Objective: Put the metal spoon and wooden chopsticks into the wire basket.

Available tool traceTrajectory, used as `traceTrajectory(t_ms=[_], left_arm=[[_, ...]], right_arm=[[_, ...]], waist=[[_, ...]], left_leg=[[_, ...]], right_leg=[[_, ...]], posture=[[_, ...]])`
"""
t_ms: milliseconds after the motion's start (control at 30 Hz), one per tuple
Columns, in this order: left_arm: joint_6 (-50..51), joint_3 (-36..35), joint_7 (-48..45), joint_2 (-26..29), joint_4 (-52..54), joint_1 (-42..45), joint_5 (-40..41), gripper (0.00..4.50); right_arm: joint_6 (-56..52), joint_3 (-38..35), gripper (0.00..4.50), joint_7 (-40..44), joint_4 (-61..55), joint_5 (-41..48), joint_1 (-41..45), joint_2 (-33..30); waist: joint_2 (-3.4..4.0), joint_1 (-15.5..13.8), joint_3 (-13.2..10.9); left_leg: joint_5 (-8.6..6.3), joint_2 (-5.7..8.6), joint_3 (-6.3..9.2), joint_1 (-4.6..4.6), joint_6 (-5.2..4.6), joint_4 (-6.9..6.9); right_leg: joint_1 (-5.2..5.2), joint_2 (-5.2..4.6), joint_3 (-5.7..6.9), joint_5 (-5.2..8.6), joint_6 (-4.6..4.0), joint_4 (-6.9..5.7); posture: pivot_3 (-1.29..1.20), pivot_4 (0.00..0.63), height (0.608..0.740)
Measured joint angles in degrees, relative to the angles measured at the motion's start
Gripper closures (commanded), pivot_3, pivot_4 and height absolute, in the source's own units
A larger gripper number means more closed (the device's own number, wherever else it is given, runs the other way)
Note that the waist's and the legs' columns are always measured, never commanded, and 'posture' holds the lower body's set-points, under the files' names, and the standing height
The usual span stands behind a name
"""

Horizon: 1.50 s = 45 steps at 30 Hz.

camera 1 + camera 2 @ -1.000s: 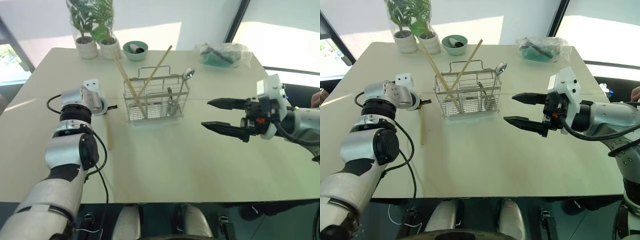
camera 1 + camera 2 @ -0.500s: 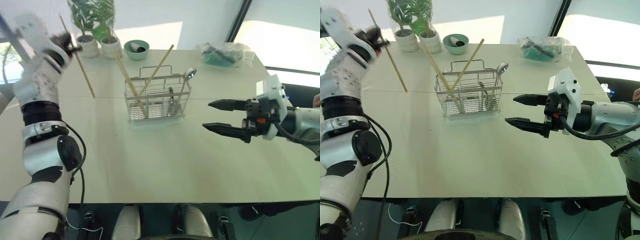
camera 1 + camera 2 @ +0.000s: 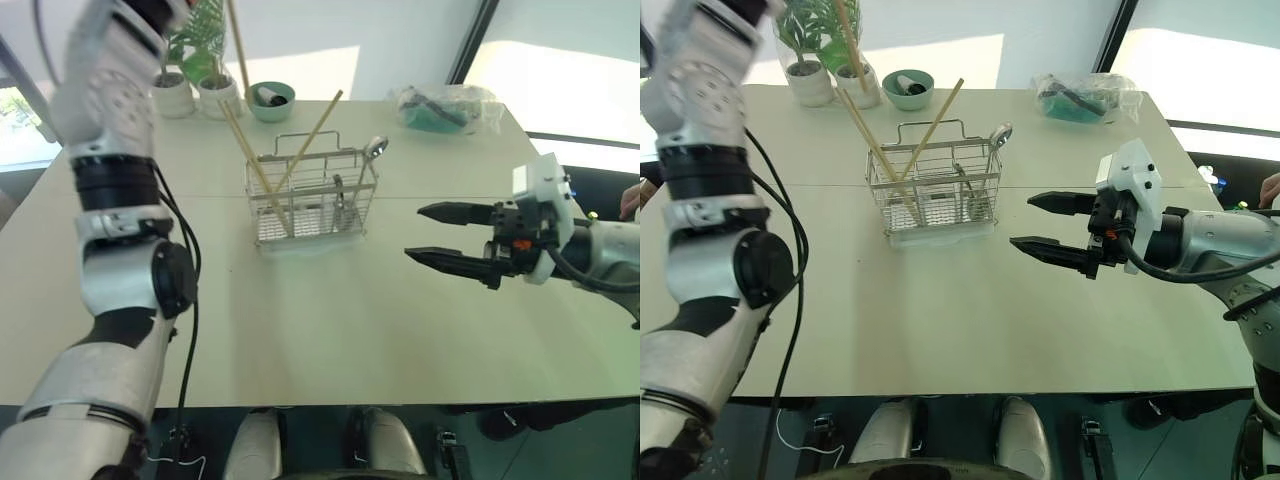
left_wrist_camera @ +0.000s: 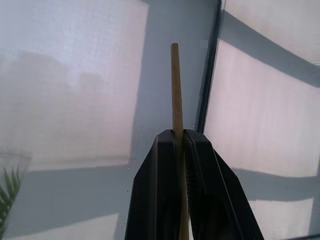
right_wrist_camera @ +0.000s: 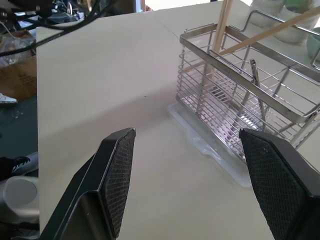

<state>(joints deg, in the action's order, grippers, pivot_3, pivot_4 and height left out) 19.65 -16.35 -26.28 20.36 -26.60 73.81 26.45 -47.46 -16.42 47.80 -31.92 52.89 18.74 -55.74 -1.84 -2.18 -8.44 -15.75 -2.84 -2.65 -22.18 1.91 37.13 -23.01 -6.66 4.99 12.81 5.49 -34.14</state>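
The wire basket [image 3: 312, 195] stands mid-table with two wooden chopsticks [image 3: 262, 160] leaning in it. The metal spoon [image 3: 375, 149] stands in its right end, bowl up. My left arm is raised high at the back left. In the left wrist view my left gripper [image 4: 177, 132] is shut on a third chopstick [image 4: 174, 85]. That stick hangs down in front of the plants [image 3: 238, 45], above and left of the basket. My right gripper [image 3: 440, 232] is open and empty, level with and to the right of the basket [image 5: 250, 100].
A teal bowl [image 3: 270, 98] and two potted plants [image 3: 190, 70] stand behind the basket. A clear plastic bag [image 3: 445, 108] lies at the back right. A person's hand [image 3: 630, 200] shows at the right edge.
My left arm has lifted a chopstick off the table left of the basket and swung it up high and rightwards, turning it nearly upright. The right arm stayed still.
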Motion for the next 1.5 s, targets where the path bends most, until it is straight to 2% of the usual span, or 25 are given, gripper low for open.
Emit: traceTrajectory(t_ms=[167,533,733,833,1067,1167,1267,1367,1500], left_arm=[[-1.78,3.12,-0.60,-1.51,0.16,-5.36,-2.32,4.44],[-3.65,4.35,1.48,-6.01,4.47,-11.37,-2.97,4.44],[-2.68,4.49,2.39,-6.70,6.20,-13.56,-2.97,4.44],[-2.08,4.39,2.73,-6.88,7.52,-13.98,-2.55,3.46],[3.64,3.57,4.45,-7.47,13.57,-15.26,1.30,0.01],[6.02,2.98,5.62,-6.92,16.15,-15.54,2.86,0.01],[10.36,2.12,6.47,-4.01,18.25,-15.53,4.35,0.01],[17.07,1.67,5.22,2.34,18.58,-14.30,6.11,0.01],[24.54,2.93,-7.48,17.02,19.01,-12.41,9.19,0.01]], right_arm=[[-0.18,-1.17,1.05,-1.97,-1.27,1.18,-1.63,0.09],[-0.18,-2.05,1.05,-3.63,-1.56,2.34,-2.19,0.09],[-0.18,-2.05,1.05,-4.15,-1.33,2.52,-1.00,0.09],[-0.18,-2.04,1.05,-4.13,-1.05,2.53,-0.90,0.09],[-0.18,-1.98,1.05,-4.05,-0.30,2.48,0.07,0.10],[-0.16,-1.71,1.05,-4.03,0.16,2.38,0.36,0.28],[-0.06,-0.99,1.05,-3.90,0.82,2.11,0.87,0.56],[0.50,-0.09,1.05,-3.17,1.86,1.07,1.44,0.56],[3.30,0.82,1.05,-0.57,6.09,-3.07,2.68,-0.10]], waist=[[-0.04,0.05,-0.04],[-0.04,-0.07,-0.03],[-0.04,-0.07,-0.03],[-0.04,-0.08,-0.03],[-0.04,-0.06,-0.03],[-0.04,-0.06,-0.03],[-0.02,0.10,-0.02],[-0.01,0.12,-0.02],[0.04,0.30,-0.03]], left_leg=[[0.00,-0.01,0.00,-0.10,-0.01,0.01],[-0.01,0.01,0.04,-0.11,-0.03,0.03],[-0.01,0.00,0.04,-0.10,-0.03,0.03],[-0.01,0.01,0.04,-0.11,-0.03,0.03],[-0.01,0.01,0.07,-0.11,-0.03,0.03],[-0.01,0.01,0.07,-0.10,-0.03,0.04],[-0.01,0.00,0.07,-0.07,-0.03,0.03],[-0.01,-0.01,0.08,-0.07,-0.03,0.02],[-0.01,-0.01,0.04,-0.10,-0.02,-0.01]], right_leg=[[-0.08,0.00,0.00,0.00,0.00,0.07],[-0.01,0.00,-0.01,0.00,-0.01,0.12],[-0.01,0.00,0.00,0.00,-0.01,0.11],[-0.01,0.00,0.00,0.00,-0.01,0.12],[-0.01,0.00,-0.01,0.00,-0.01,0.11],[-0.01,0.01,0.00,0.00,-0.01,0.10],[-0.01,0.03,-0.01,0.00,-0.02,0.08],[-0.04,0.06,-0.01,0.01,-0.02,0.04],[-0.10,0.06,-0.01,0.02,-0.03,0.06]], posture=[[0.00,0.150,0.717],[0.00,0.150,0.717],[0.00,0.150,0.717],[0.00,0.150,0.717],[0.00,0.150,0.717],[0.00,0.150,0.717],[0.00,0.150,0.717],[0.00,0.150,0.717],[0.00,0.150,0.717]])
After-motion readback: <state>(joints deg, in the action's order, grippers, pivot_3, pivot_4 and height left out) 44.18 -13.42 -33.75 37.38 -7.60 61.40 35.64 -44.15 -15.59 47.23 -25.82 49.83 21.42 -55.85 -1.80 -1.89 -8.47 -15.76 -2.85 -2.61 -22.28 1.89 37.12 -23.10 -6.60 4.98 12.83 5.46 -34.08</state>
